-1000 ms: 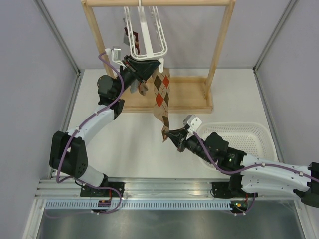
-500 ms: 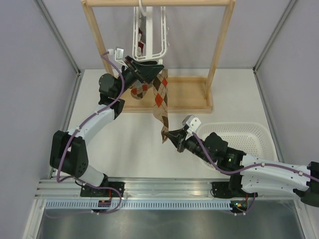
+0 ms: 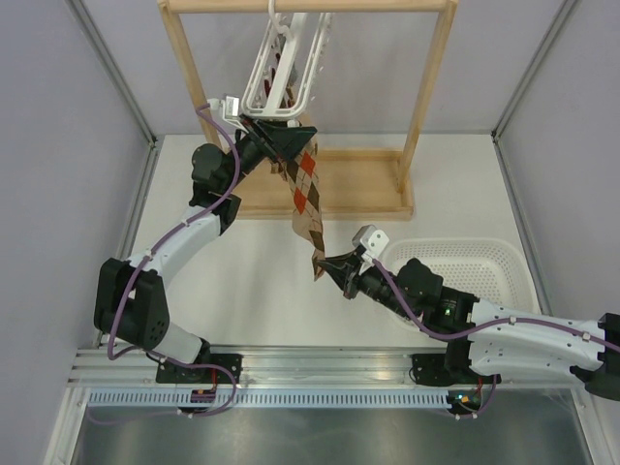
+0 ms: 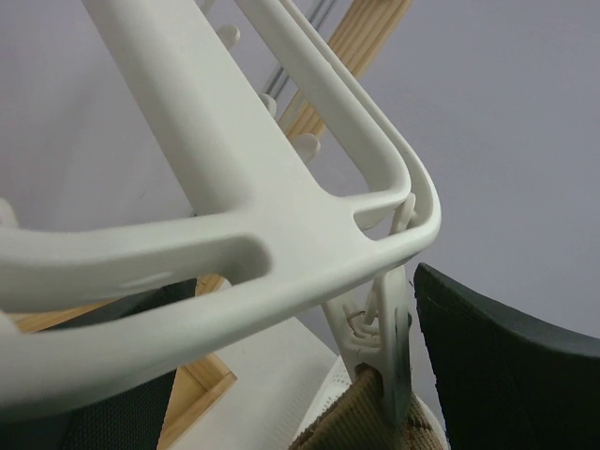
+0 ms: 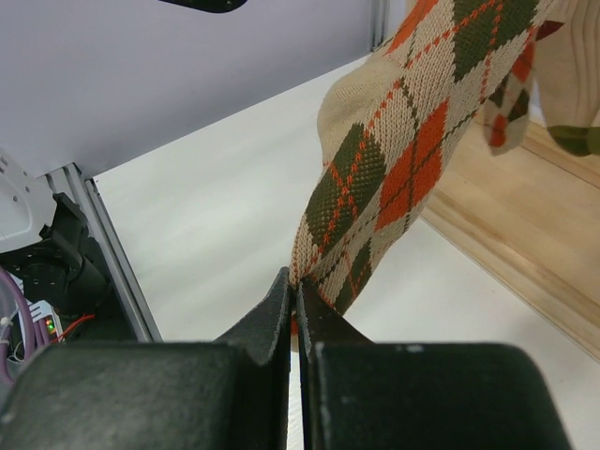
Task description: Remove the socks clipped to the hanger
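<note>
Pinching the sock (image 3: 305,189) by its toe, the right gripper (image 3: 329,263) stretches it below the hanger (image 3: 276,68), while the released left gripper (image 3: 281,139) straddles the clip (image 4: 382,337), which probably needs squeezing next to free it.

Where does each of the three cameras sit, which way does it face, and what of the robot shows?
Top external: above and behind the arms, facing down on the table and hanger; both arms show, with left gripper and right gripper.
Left wrist: on the left arm, facing up at the hanger's corner and a clip; its dark fingers stand apart.
Right wrist: low over the table, facing the left arm's side; its fingers pinch the argyle sock.
Shared: top and right wrist views both show that sock pinched.
</note>
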`<action>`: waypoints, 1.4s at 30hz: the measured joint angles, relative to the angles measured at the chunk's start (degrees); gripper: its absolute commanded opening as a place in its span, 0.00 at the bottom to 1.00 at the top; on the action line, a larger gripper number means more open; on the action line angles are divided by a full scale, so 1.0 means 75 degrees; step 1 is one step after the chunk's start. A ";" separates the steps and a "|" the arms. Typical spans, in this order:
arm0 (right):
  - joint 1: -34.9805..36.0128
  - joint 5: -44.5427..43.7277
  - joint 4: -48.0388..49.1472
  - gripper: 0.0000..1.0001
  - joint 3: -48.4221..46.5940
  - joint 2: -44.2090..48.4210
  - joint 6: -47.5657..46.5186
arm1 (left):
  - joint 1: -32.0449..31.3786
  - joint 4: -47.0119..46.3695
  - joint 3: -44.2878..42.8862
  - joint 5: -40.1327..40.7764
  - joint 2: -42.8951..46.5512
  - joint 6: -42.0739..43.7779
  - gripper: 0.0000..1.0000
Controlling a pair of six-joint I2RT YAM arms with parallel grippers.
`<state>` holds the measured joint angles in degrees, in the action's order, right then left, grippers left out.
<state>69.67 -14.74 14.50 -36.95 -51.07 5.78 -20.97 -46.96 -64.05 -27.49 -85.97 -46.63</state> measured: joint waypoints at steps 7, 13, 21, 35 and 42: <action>0.0055 0.0012 -0.0026 0.01 -0.0096 -0.0055 -0.0006 | 0.0000 -0.0216 0.0000 0.0052 -0.0003 -0.0035 1.00; 0.0099 0.0017 -0.0032 0.01 -0.0096 -0.0105 -0.0012 | 0.0000 -0.0583 -0.0012 0.0041 -0.0181 -0.0312 0.74; 0.0146 -0.0020 -0.0035 0.01 -0.0096 -0.0117 -0.0012 | -0.0006 -0.1119 -0.0023 -0.0105 -0.0446 -0.0790 0.24; 0.0221 -0.0152 -0.0233 0.01 -0.0093 0.0058 -0.0003 | 0.0000 -0.1268 -0.0163 -0.0210 -0.0446 -0.0854 0.48; 0.0230 -0.0417 -0.0318 0.01 -0.0093 0.0204 0.0000 | 0.0000 -0.0895 -0.0157 -0.0356 -0.0425 -0.0723 0.85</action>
<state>71.40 -17.87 12.12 -37.65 -49.54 5.78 -20.97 -53.67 -65.23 -30.15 -89.17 -52.05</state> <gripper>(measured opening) 0.014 0.830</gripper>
